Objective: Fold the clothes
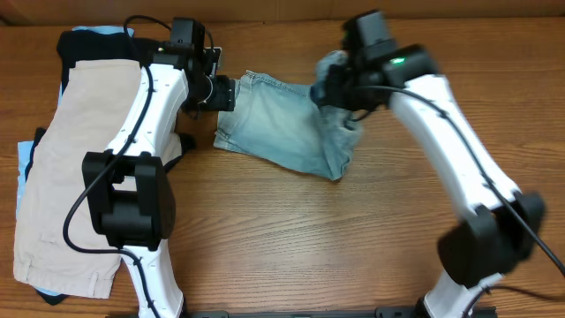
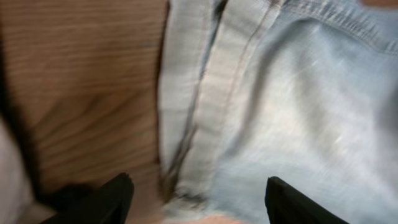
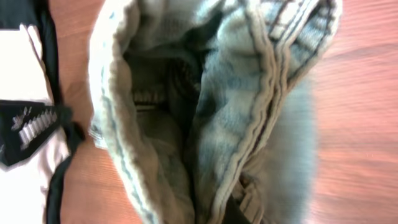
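Note:
The faded light-blue denim shorts (image 1: 278,132) lie on the wooden table at the middle back. My right gripper (image 1: 328,91) is shut on their right part and holds it bunched and lifted. In the right wrist view the bunched denim (image 3: 217,112) fills the frame and hides most of the fingers (image 3: 230,208). My left gripper (image 1: 228,94) is open at the shorts' left edge. In the left wrist view its two fingers (image 2: 199,205) straddle a hemmed denim edge (image 2: 211,106) without closing on it.
Beige shorts (image 1: 66,168) lie spread at the left, over a black garment (image 1: 75,42) and a pale-blue one (image 1: 24,163). The left arm reaches across them. Its white and black casing shows in the right wrist view (image 3: 25,118). Bare wood (image 1: 309,238) lies in front.

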